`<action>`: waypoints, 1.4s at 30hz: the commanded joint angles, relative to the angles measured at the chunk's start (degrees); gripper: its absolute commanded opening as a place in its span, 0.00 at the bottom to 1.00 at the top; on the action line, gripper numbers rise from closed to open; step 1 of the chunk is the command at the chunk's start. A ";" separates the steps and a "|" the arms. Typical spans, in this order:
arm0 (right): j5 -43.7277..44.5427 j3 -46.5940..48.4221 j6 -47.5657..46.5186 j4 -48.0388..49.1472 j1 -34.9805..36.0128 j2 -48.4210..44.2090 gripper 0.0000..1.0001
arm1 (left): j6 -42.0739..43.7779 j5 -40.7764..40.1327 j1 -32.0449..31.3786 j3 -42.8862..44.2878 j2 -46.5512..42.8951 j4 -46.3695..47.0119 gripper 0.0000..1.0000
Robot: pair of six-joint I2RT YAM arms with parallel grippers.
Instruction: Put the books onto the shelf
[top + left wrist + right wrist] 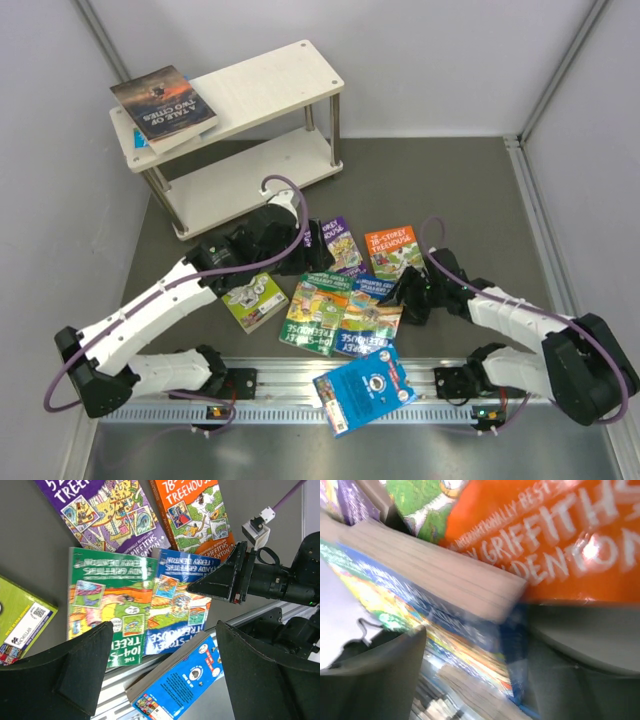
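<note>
The shelf [290,70] stands at the back left; a dark book [163,102] lies on its top board. On the table lie the purple [340,243], orange [392,250], green [315,310], blue Treehouse [368,312] and lime-green [253,300] books. A bright blue book [365,388] rests on the front rail. My left gripper [305,238] hovers open above the books [164,630], holding nothing. My right gripper [402,293] is low at the blue Treehouse book's right edge. Its jaws stand open around that book's corner [476,625], beside the orange book [560,540]; this view is blurred.
An aluminium rail [270,375] runs along the near edge between the arm bases. Enclosure walls close the left, back and right sides. Purple cables [300,215] loop over both arms. A blue edge [140,140] shows under the dark book on the shelf.
</note>
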 commanded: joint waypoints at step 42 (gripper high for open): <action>-13.42 1.52 33.43 65.95 -1.25 -9.78 0.00 | -19.98 47.93 20.71 -31.91 -11.75 60.53 0.53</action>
